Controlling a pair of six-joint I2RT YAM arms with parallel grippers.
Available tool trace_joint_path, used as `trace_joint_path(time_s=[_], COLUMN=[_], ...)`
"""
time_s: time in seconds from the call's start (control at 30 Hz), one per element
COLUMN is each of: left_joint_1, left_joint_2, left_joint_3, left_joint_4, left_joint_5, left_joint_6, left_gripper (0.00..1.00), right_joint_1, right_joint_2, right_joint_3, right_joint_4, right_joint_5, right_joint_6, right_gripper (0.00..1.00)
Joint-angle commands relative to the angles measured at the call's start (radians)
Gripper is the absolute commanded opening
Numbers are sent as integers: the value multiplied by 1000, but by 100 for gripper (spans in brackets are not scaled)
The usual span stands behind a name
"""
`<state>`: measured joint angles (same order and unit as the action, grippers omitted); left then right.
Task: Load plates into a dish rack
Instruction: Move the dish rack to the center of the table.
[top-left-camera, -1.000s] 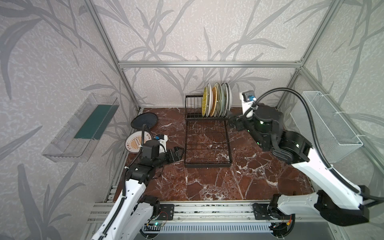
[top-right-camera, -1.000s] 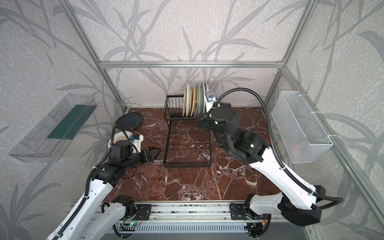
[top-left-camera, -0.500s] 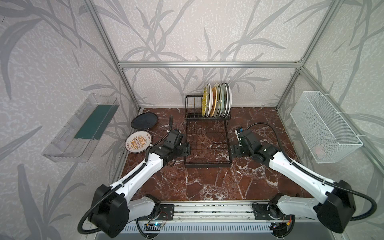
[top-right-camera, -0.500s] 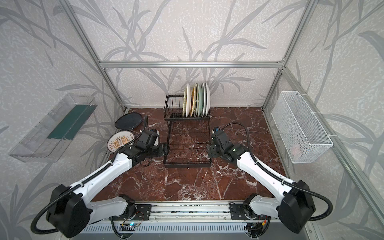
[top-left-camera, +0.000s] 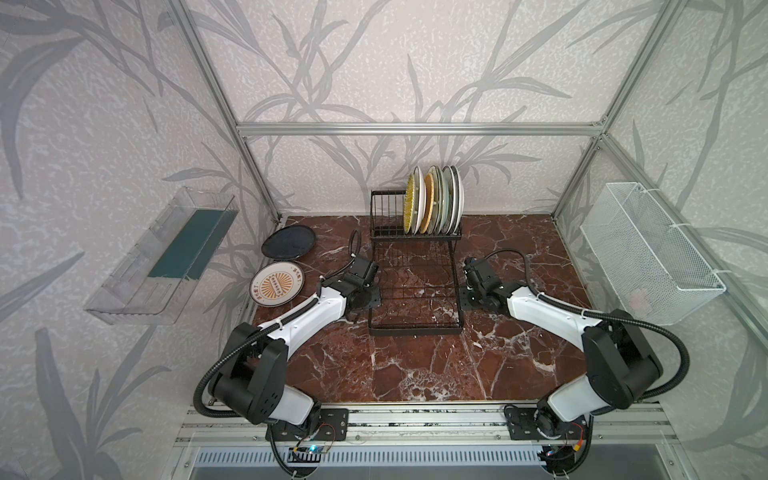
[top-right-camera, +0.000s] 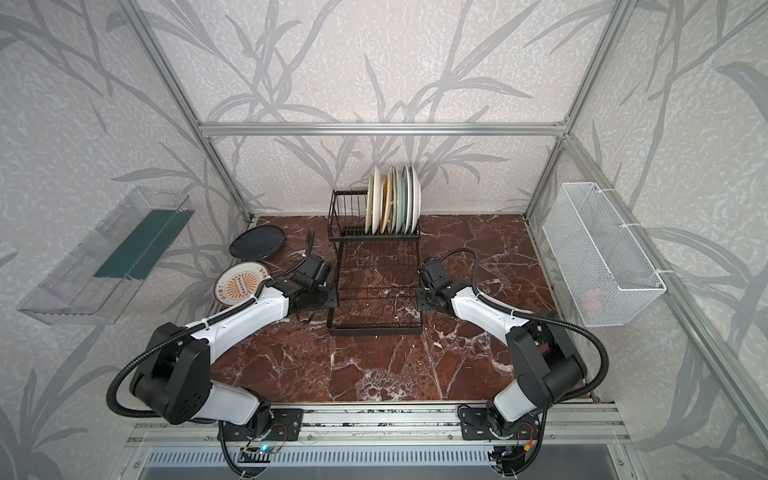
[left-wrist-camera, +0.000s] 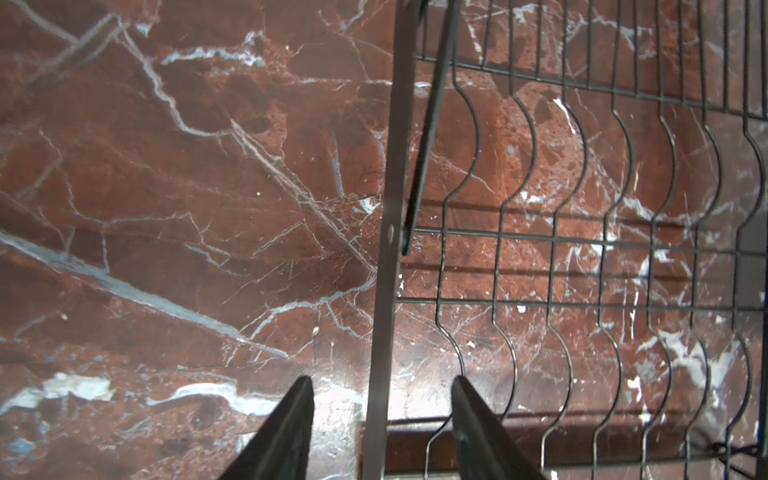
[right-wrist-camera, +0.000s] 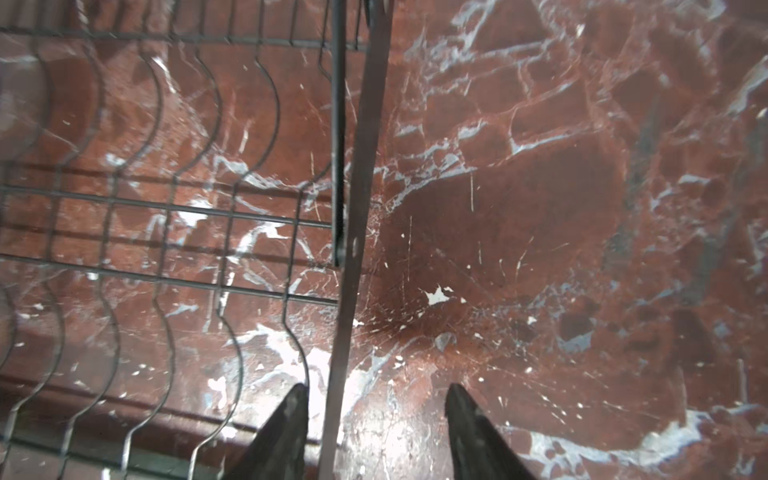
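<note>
While the left claw (left-wrist-camera: 380, 380) and the right claw (right-wrist-camera: 376, 386) straddle the side rails of the dish rack (top-left-camera: 415, 331), the black plate (top-left-camera: 289, 244) and the sunburst plate (top-left-camera: 276, 283) lie flat on the counter (top-left-camera: 415, 374) at 10 o'clock.
The left claw stands half-wide over the rack's 9 o'clock rail, the right claw likewise at 3 o'clock. Each is clear of its rail and holds nothing. A row of plates (top-left-camera: 434, 203) stands upright in the raised section at 12 o'clock, toward its 3 o'clock end.

Plates (top-left-camera: 434, 199) upright in dish rack (top-left-camera: 415, 331)
</note>
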<state>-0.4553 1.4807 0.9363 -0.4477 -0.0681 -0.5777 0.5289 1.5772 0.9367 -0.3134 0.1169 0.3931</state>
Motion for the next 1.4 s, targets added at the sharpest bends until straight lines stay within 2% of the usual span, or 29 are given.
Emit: trace_joint_path(time_s=[0.0, 0.17, 0.43, 0.6, 0.8, 1.37], left_joint_1=[-1, -2, -2, -5, -18, -134], left_joint_2=[30, 69, 93, 78, 82, 154], left_joint_3=[38, 45, 37, 12, -4, 16], left_joint_4=[13, 33, 78, 109, 143, 210], left_joint_5=[-50, -49, 25, 55, 85, 75], left_joint_6=[-12, -13, -19, -34, -50, -97], left_gripper=[46, 37, 7, 0, 0, 0], right_joint_1=[-7, -7, -15, -23, -40, -155], right_joint_2=[15, 16, 22, 25, -4, -186], right_joint_3=[49, 46, 47, 46, 19, -133], right_joint_4=[-6, 0, 3, 4, 5, -6], right_joint_5=[-28, -40, -65, -93, -94, -85], right_joint_6=[14, 7, 9, 14, 23, 33], right_gripper=[49, 38, 17, 0, 0, 0])
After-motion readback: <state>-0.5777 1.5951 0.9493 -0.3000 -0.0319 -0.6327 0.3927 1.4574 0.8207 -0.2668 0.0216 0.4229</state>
